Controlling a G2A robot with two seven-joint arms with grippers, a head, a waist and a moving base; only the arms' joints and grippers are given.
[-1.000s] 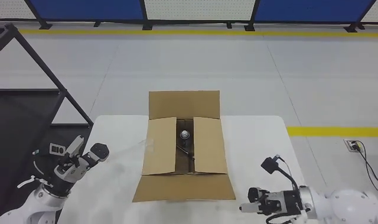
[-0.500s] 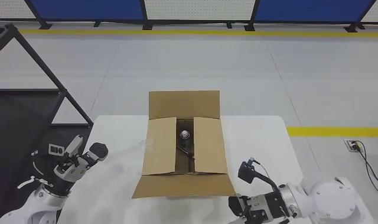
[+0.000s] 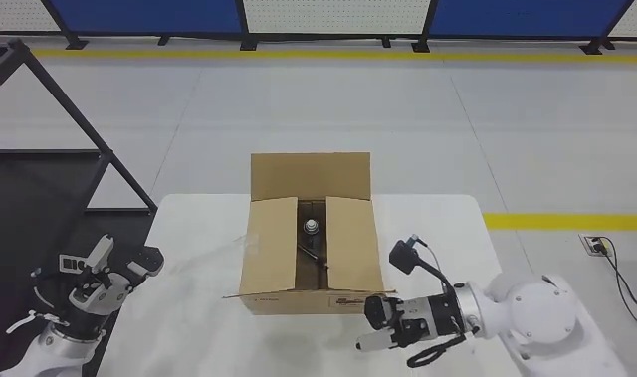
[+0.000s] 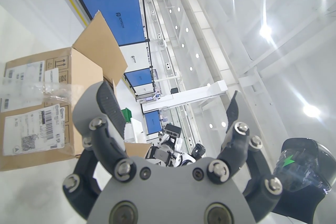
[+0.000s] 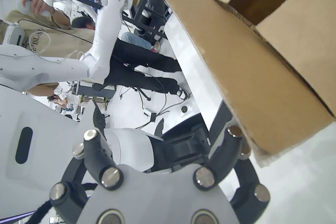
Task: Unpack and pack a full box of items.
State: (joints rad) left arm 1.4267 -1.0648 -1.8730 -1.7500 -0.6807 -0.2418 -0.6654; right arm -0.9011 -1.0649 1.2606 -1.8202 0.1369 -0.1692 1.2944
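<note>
Right pincer [image 3: 370, 327]: jaws wide, holding nothing, at the box's 5 o'clock corner, with one finger under the near flap [image 5: 236, 64].
Box [image 3: 271, 248]: on the table [image 3: 199, 307], at 11 o'clock from that pincer; the flap's long axis runs 9 to 3.
Left pincer [image 4: 170, 101]: wide, empty, well apart at the box's 8 o'clock.
Nearer arm: the right.
Hidden: one fingertip behind the cardboard; contents [image 3: 312, 240] dark and unclear.

box [image 3: 289, 303] contents mostly hidden beneath flaps [image 3: 350, 246], dark items [image 3: 312, 243] in gap indistinct
</note>
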